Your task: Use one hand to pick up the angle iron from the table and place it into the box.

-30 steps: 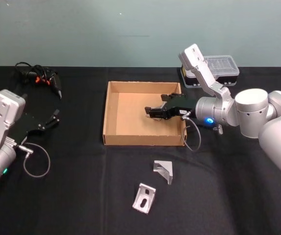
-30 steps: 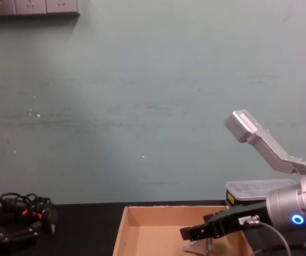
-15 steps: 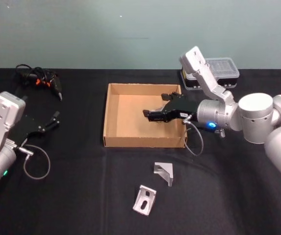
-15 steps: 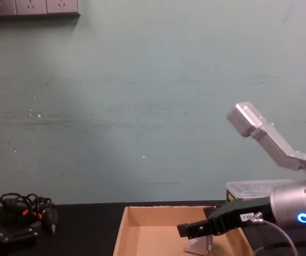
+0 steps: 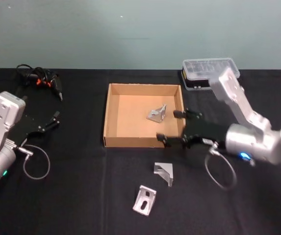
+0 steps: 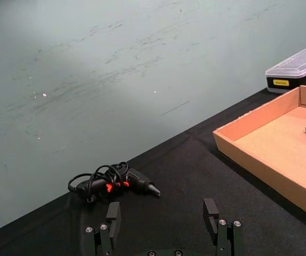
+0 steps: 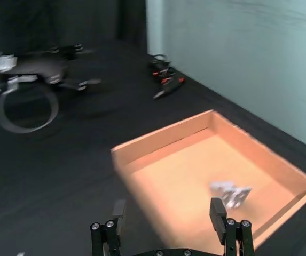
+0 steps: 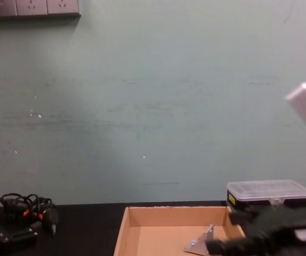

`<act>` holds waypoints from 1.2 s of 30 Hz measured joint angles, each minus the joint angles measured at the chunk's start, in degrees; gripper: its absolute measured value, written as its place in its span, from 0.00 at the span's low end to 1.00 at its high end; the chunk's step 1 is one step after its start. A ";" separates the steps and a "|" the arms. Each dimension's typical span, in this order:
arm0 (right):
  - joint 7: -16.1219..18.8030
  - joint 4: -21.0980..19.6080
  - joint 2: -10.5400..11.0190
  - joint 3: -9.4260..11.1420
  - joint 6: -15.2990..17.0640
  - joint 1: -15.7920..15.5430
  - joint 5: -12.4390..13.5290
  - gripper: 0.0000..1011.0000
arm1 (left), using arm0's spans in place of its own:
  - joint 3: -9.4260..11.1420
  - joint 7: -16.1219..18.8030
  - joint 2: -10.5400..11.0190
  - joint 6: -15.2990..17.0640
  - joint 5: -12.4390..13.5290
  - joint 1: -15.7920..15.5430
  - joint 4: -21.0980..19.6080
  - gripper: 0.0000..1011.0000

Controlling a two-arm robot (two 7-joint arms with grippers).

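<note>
Black table (image 5: 81, 196) carries the cardboard box (image 5: 135, 139) at centre. Right gripper (image 5: 168, 126) hovers at the box's 5 o'clock corner, jaws wide apart and empty. Left gripper (image 5: 55, 119) sits parked at the table's 9 o'clock, jaws apart and empty. One angle iron (image 5: 157, 113) lies inside the box toward 2 o'clock and is judged delivered. A second angle iron (image 5: 164, 171) and a slotted angle iron (image 5: 144, 199) lie at the box's 6 o'clock.

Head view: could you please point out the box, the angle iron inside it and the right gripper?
box (image 5: 107, 115): head view, left wall.
angle iron in box (image 5: 157, 113): head view, its upright face.
right gripper (image 5: 167, 126): head view, midway between its open fingertips.
</note>
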 joint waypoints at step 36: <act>6.44 -1.57 6.86 -2.33 -10.98 -10.66 2.98 0.99 | 0.00 0.00 0.00 0.00 0.00 0.00 0.00 1.00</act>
